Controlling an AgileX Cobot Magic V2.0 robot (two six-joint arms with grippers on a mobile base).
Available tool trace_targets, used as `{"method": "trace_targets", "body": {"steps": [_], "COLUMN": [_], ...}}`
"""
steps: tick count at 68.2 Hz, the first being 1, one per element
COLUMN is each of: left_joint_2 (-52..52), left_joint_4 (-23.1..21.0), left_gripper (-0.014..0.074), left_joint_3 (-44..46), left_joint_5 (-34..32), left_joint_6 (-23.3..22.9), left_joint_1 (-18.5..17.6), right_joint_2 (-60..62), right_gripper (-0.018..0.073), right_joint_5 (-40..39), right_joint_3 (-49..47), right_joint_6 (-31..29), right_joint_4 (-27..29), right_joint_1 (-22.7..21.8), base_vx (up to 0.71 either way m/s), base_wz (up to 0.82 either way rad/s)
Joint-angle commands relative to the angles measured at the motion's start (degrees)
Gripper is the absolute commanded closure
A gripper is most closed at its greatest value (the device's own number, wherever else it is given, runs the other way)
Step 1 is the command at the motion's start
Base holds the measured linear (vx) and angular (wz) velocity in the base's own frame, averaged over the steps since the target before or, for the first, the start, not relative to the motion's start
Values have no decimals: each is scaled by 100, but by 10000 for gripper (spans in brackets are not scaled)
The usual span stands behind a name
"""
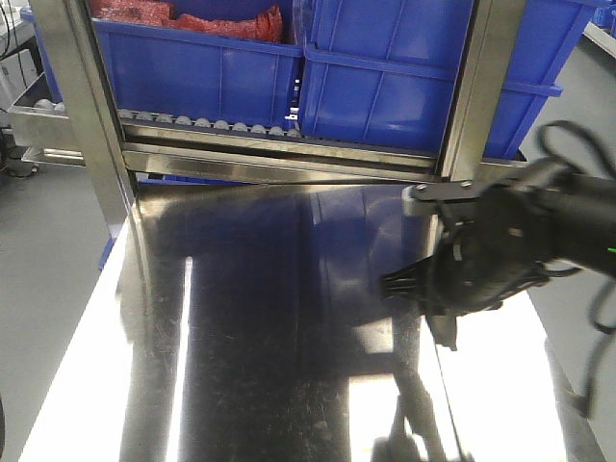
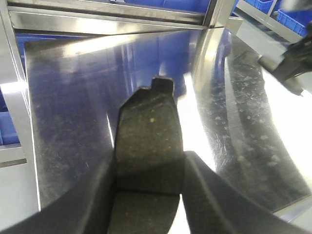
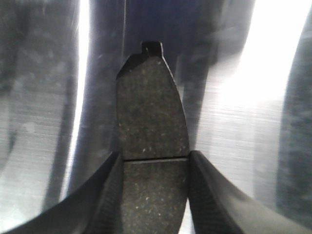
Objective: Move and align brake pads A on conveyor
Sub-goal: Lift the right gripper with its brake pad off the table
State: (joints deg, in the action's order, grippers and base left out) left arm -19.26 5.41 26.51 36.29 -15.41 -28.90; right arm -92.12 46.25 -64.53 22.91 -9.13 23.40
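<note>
The left fingers [image 2: 92, 207] pinch a brake pad [image 2: 148, 131] by its sides near the centre groove, over the steel surface [image 2: 68, 112]; the right fingers [image 3: 97, 204] clasp a second brake pad [image 3: 151, 107] likewise, tab pointing away, above the same shiny surface; blue bins [image 1: 404, 87] sit on the rack behind.
</note>
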Motion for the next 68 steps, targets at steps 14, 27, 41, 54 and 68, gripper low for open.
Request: {"method": "trace_targets", "body": {"steps": [14, 27, 41, 54, 68], "left_joint_2": [-32, -32, -32, -32, -32], "left_joint_4": [-2, -2, -2, -2, -2], "left_gripper": [602, 602, 602, 602, 602], "left_joint_3": [172, 172, 172, 172, 172], "left_joint_5": [-527, -527, -527, -527, -527], "left_joint_6": [-54, -54, -54, -54, -54], "left_joint_1": [-27, -27, -27, -27, -27], "right_joint_2": [2221, 3407, 4635, 5689, 6385], "right_gripper": [564, 564, 564, 564, 564], "right_joint_5": [-1314, -1870, -2487, -2975, -3369], "right_joint_3": [1173, 1940, 2709, 3367, 3784], "right_joint_6": [-386, -412, -463, -659, -745], "right_joint_4": [-241, -335, -329, -335, -335], "right_joint_1": [-412, -407, -407, -407, -407], "base_vx": [0, 0, 0, 0, 0], "base_wz": [0, 0, 0, 0, 0]}}
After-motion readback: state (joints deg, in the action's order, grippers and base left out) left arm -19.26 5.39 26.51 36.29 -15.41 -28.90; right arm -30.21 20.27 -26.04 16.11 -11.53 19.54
